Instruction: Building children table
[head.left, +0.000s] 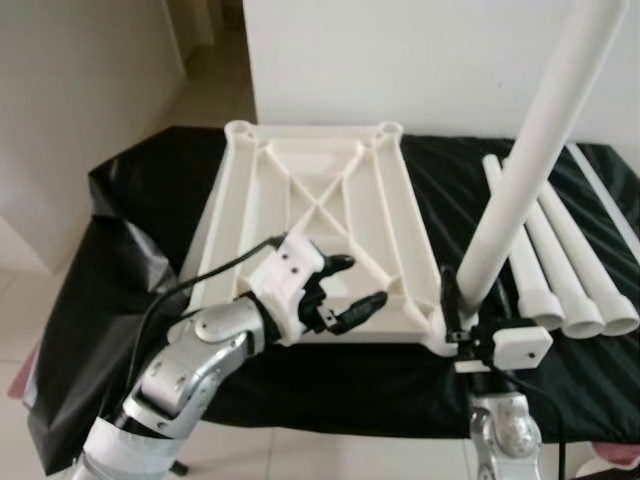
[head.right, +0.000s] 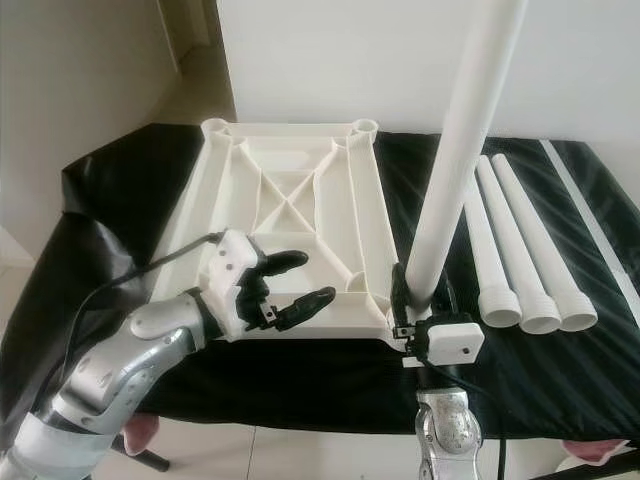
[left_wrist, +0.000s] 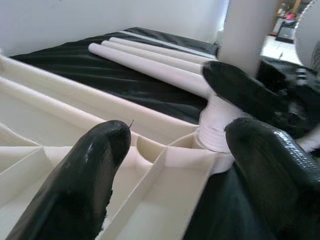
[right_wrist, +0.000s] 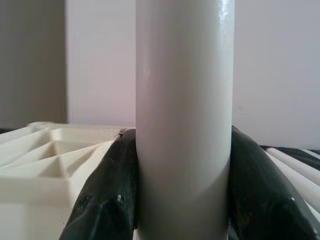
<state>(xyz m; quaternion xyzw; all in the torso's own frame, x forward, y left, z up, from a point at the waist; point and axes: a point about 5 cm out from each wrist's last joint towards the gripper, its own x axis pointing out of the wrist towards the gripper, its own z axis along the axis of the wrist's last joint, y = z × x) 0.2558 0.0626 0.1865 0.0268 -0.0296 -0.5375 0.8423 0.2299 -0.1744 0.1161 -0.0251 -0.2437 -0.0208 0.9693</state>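
**One leg upright at the near right corner**

My right gripper (head.right: 418, 300) is clamped on the white table leg (head.right: 455, 160), one black finger on each side of it, low down near its foot. The leg stands almost upright, leaning slightly toward one o'clock, with its threaded end at the near right corner socket of the upturned tabletop (head.right: 285, 190).

My left gripper (head.right: 292, 282) hovers over the tabletop's near edge, at about nine o'clock from that corner, its fingers spread apart and holding nothing.

The tabletop lies ribs up on a black cloth (head.right: 110, 190). Three spare legs (head.right: 515, 250) lie side by side on the cloth, at three o'clock from the tabletop, their wide ends toward me.
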